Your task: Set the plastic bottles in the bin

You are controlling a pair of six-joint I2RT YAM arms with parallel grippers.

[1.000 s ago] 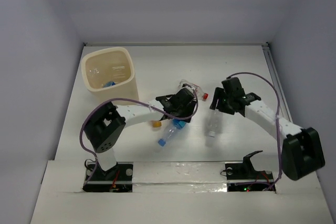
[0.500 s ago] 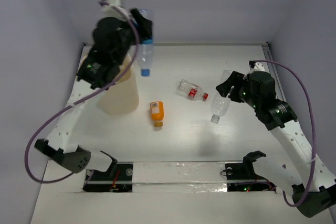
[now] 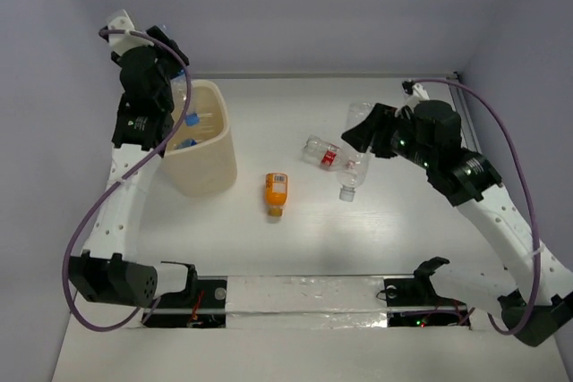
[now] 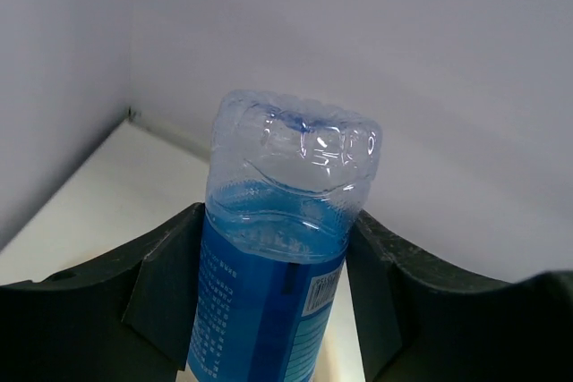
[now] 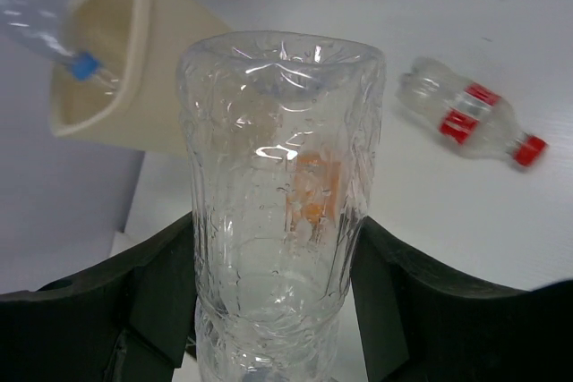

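Past the start but nowhere near done, going by the layout. Can make out something blue point(image 3: 185, 143) lying down inside the bin point(image 3: 213, 163), probably a bottle already in, though too small to call for sure. Got a blue-labelled bottle point(image 4: 291, 167) pinched firmly in the left gripper point(image 4: 277, 257), cap down, hanging right over the bin's mouth, so basically one release away from counting. Same deal with the right gripper point(image 5: 273, 257): clamped round a clear bottle point(image 5: 282, 131), held up in the air well to the right of the bin, needing a carry across. Then two lying flat on the table with nothing touching them: a squat orange bottle point(image 3: 277, 192) just to the right of the bin, and a red-labelled bottle point(image 3: 324, 154) farther right of the bin, close under the held clear one. So at a guess maybe one in, two in hand, two to go. Material-wise: thin see-through plastic on the held pair, crinkly and ribbed with lumpy petal-shaped bases, looking easy to dent; glossy blue wrap with a barcode on the one above the bin; opaque orange body on the short one; smooth matte cream for the bin, with a rounded-square rim and tapered sides.
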